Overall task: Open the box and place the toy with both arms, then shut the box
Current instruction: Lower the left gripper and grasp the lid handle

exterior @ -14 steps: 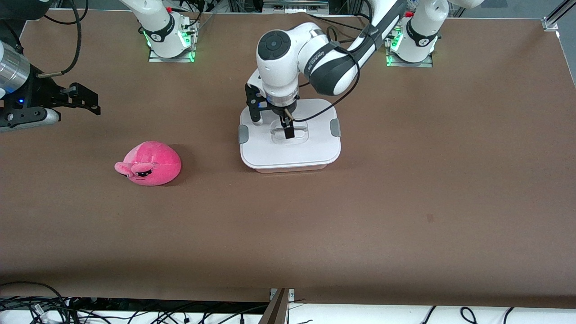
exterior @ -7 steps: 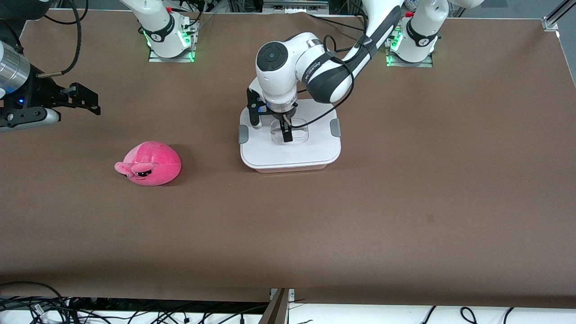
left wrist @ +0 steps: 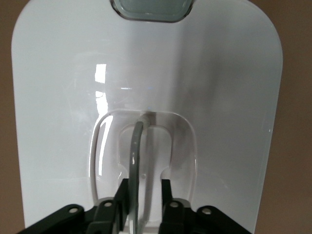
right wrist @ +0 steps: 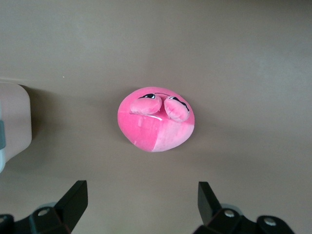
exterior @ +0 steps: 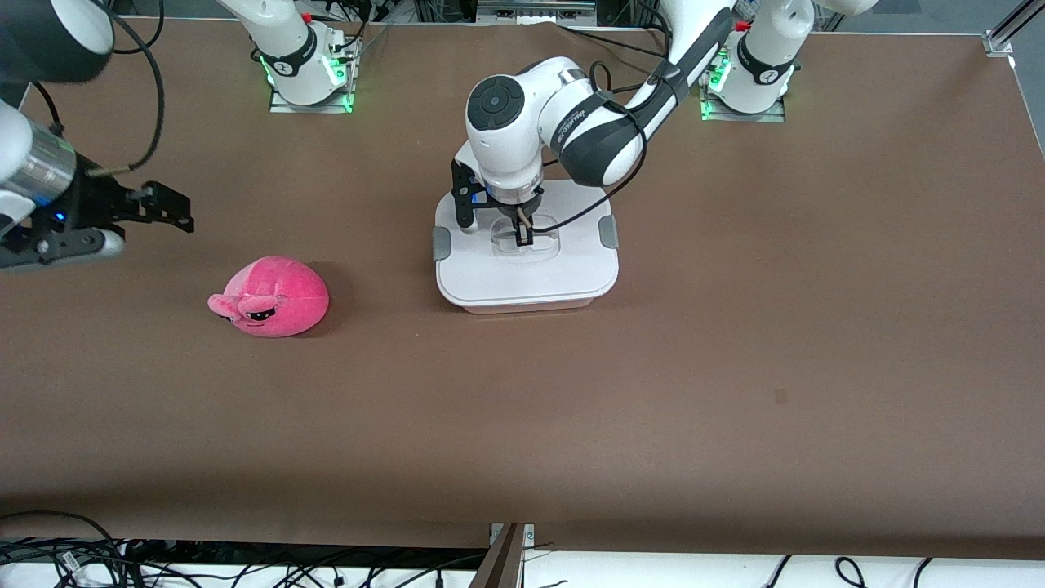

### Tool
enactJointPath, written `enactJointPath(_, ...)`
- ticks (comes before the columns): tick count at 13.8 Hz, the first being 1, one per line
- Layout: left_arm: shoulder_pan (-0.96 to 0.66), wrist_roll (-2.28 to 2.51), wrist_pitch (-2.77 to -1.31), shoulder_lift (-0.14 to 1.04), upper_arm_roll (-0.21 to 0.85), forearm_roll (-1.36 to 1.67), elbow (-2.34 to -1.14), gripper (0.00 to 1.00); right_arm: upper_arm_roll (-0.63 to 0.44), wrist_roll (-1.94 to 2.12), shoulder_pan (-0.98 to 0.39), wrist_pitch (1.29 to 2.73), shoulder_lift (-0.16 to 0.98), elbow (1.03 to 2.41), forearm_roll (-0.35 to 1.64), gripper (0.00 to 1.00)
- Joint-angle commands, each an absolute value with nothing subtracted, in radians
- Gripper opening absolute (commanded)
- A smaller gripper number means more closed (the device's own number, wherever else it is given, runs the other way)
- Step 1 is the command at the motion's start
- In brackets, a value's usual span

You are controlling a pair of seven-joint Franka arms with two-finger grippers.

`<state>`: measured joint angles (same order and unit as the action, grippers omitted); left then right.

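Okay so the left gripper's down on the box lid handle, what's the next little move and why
Probably a short straight lift. The left gripper sits in the lid's recess with its fingers closing around the clear handle, and the lid still lies flat on the box. The right gripper hangs open above the table near the toy, which can't go in until the lid comes off.

1. Front view: bright, even overhead light on the brown table (exterior: 735, 343); sharp throughout, with no marked bending at the edges.
2. A soft shadow lies at about 2 o'clock of the plush toy (exterior: 271, 296); a darker band runs along the table's near edge.
3. Left wrist view: white glare streaks on the glossy lid (left wrist: 63, 97), at 10 o'clock of the handle recess.
4. Right wrist view: dimmer, greyish; the right gripper (right wrist: 141, 200) looks slightly soft.
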<state>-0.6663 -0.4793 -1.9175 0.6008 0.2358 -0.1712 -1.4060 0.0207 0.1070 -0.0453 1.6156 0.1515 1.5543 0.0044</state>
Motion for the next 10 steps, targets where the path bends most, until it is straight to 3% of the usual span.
enactJointPath(1,-0.670,-0.494,-1.888,0.583,0.236,-0.187,-1.388,0.00,0.023,0.106,-0.044,1.626,0.219,1.523,-0.014,1.00)
enactJointPath(4,-0.672,-0.497,-1.875,0.560,0.236,-0.181,-1.382,0.00,0.026,0.104,-0.066,1.631,0.330,1.529,-0.032,1.00)
enactJointPath(10,-0.647,-0.505,-1.703,0.532,0.236,-0.155,-1.286,0.00,0.021,0.095,-0.064,1.810,0.328,1.747,-0.015,1.00)
